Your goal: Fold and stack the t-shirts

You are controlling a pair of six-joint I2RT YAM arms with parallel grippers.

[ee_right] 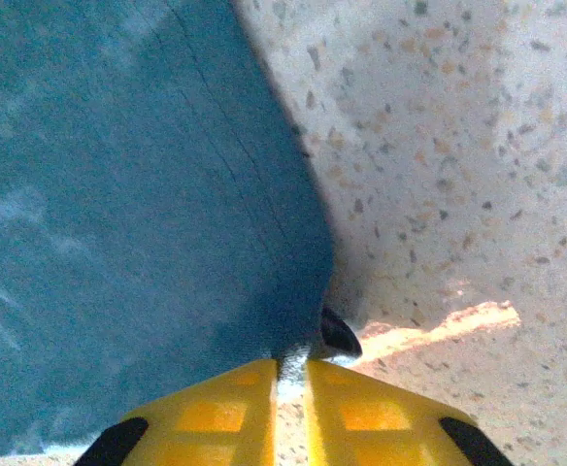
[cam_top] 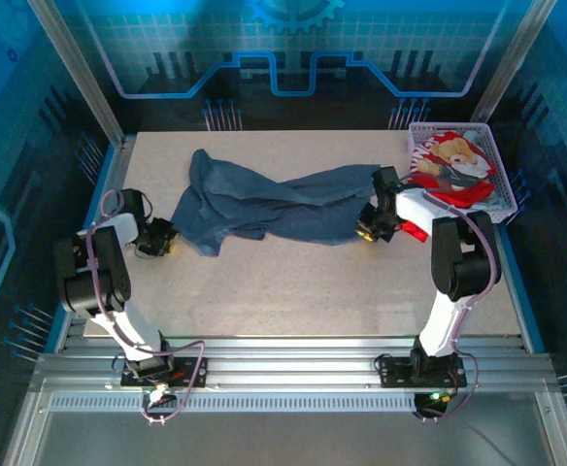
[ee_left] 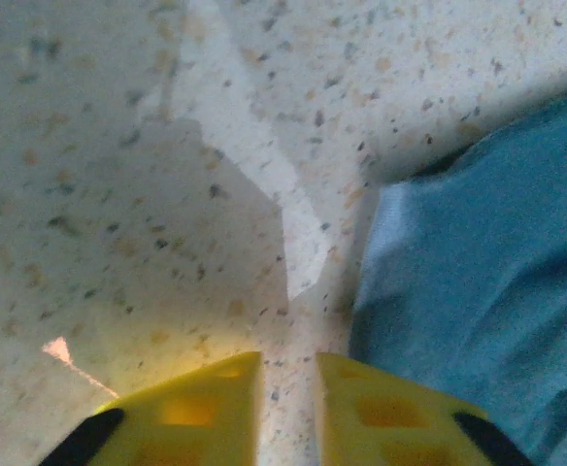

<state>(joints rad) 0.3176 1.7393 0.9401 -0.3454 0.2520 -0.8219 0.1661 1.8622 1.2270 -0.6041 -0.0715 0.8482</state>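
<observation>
The t-shirts numbered two. One, a plain slate-blue cotton short-sleeved tee (cam_top: 264,204), lay unfolded and rumpled across the middle of the speckled beige table (cam_top: 293,291), running from its left part to right of centre. The other, a red tee with a white-and-brown teddy-bear print (cam_top: 453,163), sat bunched inside the single lilac plastic mesh basket (cam_top: 495,160) at the far right corner, well apart from the blue one. Nothing was folded or stacked.

I counted two grippers, both low at the table. The left gripper (cam_top: 159,238) stood just beside the blue tee's left end. In its wrist view (ee_left: 288,388) I noted the two yellow fingers (ee_left: 196,408) a narrow slit apart with bare table between them, holding nothing, and the cloth's hem (ee_left: 478,262) just to their right.

The right gripper (cam_top: 368,231) was at the blue tee's right end. Its wrist view (ee_right: 291,379) showed the fingers pinched together on the edge of the blue cloth (ee_right: 118,194).
</observation>
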